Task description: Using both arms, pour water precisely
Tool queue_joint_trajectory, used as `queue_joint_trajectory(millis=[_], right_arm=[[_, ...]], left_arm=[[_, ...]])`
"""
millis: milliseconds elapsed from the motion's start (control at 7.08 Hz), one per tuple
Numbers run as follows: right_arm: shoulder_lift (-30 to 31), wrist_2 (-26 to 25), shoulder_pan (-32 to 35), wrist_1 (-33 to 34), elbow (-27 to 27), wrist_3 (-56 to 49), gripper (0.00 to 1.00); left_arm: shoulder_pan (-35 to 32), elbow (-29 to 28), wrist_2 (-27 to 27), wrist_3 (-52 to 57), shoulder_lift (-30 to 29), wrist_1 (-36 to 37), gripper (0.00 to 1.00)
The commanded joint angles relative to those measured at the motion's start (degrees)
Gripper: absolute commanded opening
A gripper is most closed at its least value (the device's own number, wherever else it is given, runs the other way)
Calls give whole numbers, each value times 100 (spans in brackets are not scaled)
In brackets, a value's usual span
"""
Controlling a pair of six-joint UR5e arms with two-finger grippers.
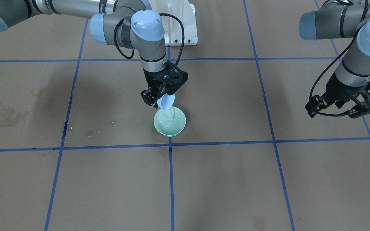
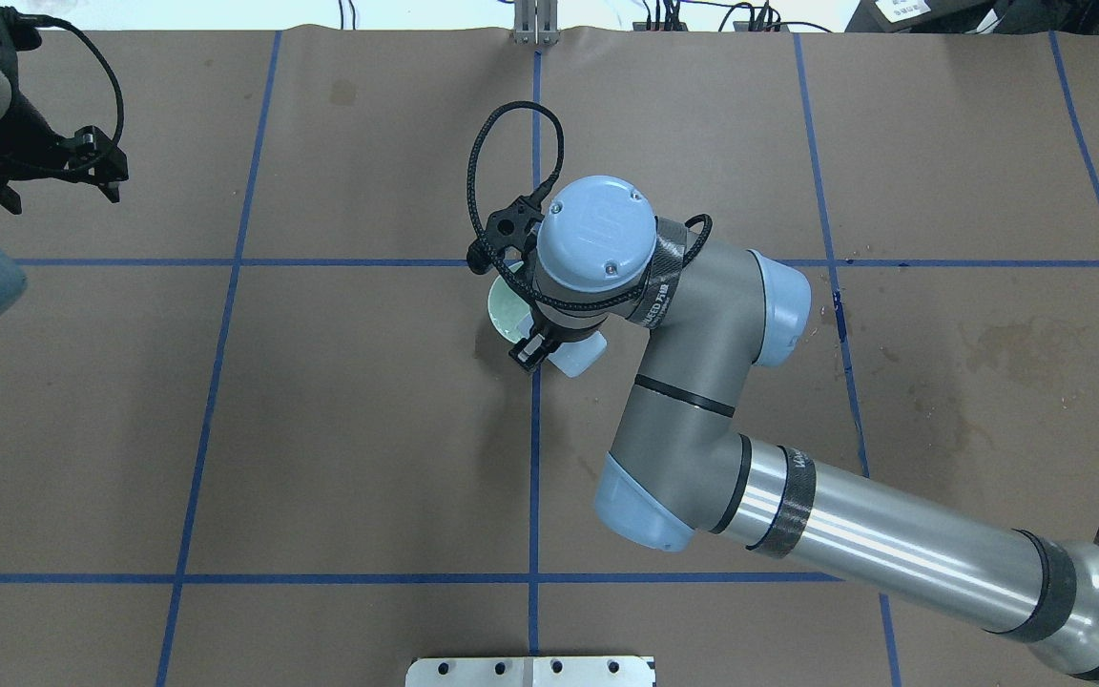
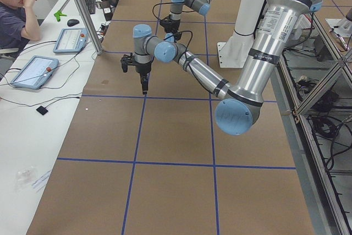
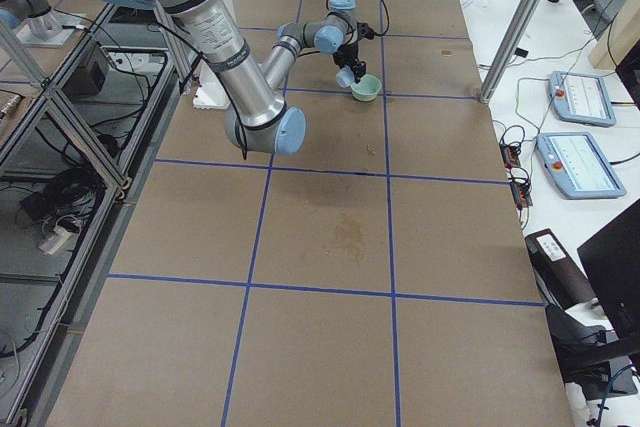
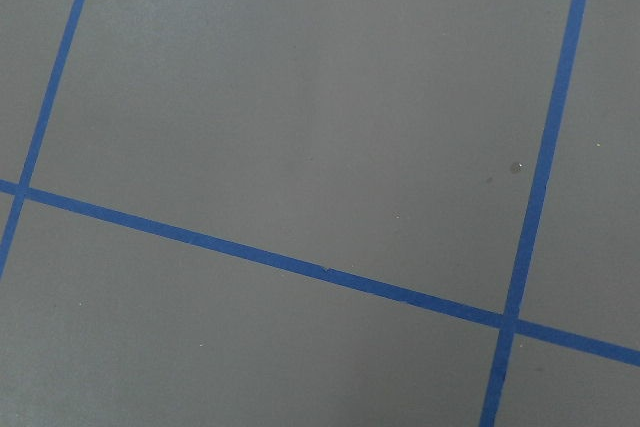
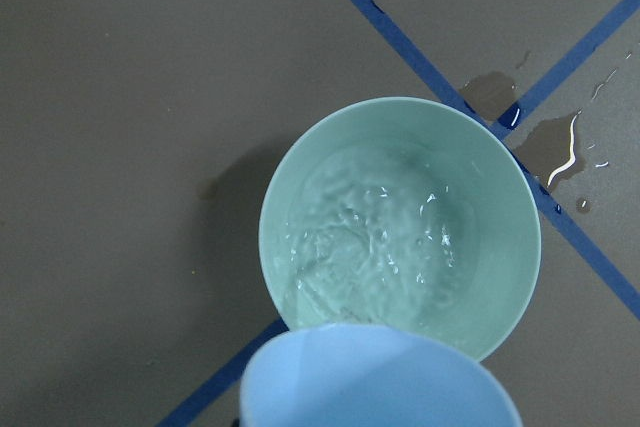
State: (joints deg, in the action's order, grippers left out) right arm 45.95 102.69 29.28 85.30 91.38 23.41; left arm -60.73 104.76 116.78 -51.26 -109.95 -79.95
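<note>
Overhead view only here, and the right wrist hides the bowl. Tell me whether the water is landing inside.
Observer: Yes; in the front view a thin stream of water falls from the tilted blue cup into the green bowl.
Operator: Report any spill.
Observer: The right wrist view shows small puddles on the table beside the bowl, at the blue tape.
Operator: Check the left gripper.
Observer: Its wrist camera sees only bare table and tape.

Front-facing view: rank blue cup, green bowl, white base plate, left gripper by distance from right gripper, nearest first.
1. blue cup: held in the right gripper.
2. green bowl: directly below it.
3. white base plate: behind, at robot's side.
4. left gripper: far off, view's right edge.
</note>
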Motion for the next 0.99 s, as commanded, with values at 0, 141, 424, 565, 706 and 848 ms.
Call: queue_joint_trajectory(millis=[0,141,424,565,706,848], right_arm=[[421,-29,95,-1717,12,460,0],[650,-151,104,-2458,12,732,0],[984,-676,157,-3882,73,1452,0],[1438,-1481,148,-4707,273,1812,0],[2209,-2359,157,-5142,780,2242,0],[2765,-3316,53,-5189,1029,2716,0]], left_arm=[[0,79,2,-16,-8,31,100],[-9,97,2,-25,-17,49,100],[0,114,2,-77,-17,49,100],[-9,158,2,-95,-9,49,100],[-9,202,2,-104,-9,58,100],[-9,272,-6,-112,0,58,100]])
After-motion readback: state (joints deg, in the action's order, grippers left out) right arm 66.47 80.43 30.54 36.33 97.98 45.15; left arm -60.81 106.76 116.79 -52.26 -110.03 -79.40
